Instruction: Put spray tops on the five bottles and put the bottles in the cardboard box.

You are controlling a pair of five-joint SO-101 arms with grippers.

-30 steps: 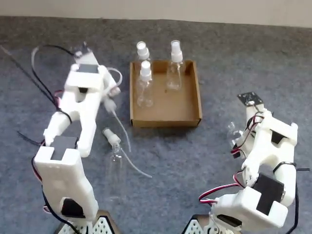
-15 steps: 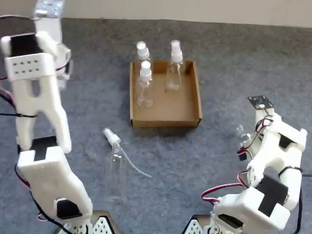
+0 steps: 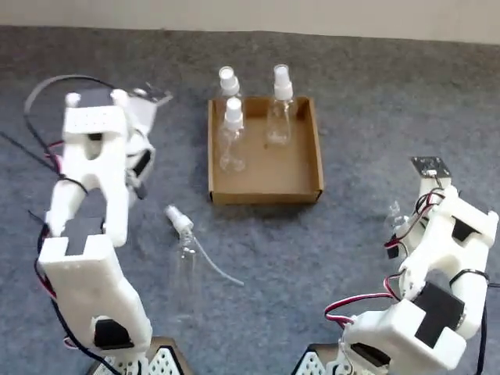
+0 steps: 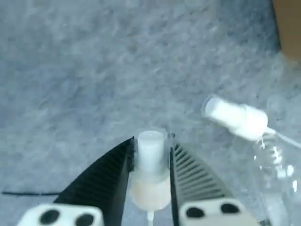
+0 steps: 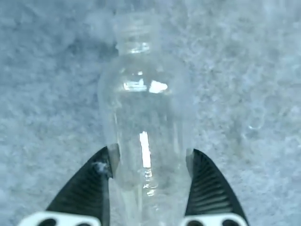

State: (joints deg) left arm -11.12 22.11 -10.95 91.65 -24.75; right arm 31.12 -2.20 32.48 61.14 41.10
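My left gripper [image 4: 151, 144] is shut on a white spray top [image 4: 150, 157], held above the carpet. Beside it a clear bottle [image 4: 277, 165] lies flat with a loose spray top [image 4: 235, 117] at its mouth. From the high view this bottle [image 3: 184, 254] lies left of centre, with my left gripper [image 3: 141, 173] up and to its left. My right gripper [image 5: 149, 157] is shut on an uncapped clear bottle [image 5: 146, 108], seen at the right [image 3: 393, 212]. The cardboard box [image 3: 269, 178] holds two topped bottles [image 3: 233, 137] [image 3: 279, 109].
A third topped bottle [image 3: 227, 81] stands at the box's far left corner; whether it is inside I cannot tell. A thin dip tube [image 3: 217, 268] trails from the loose spray top. Cables loop around the left arm. Grey carpet covers the table.
The left arm swung up and out to the far left, then came back down toward the lying bottle. The right arm drew slightly right and nearer with its bottle.
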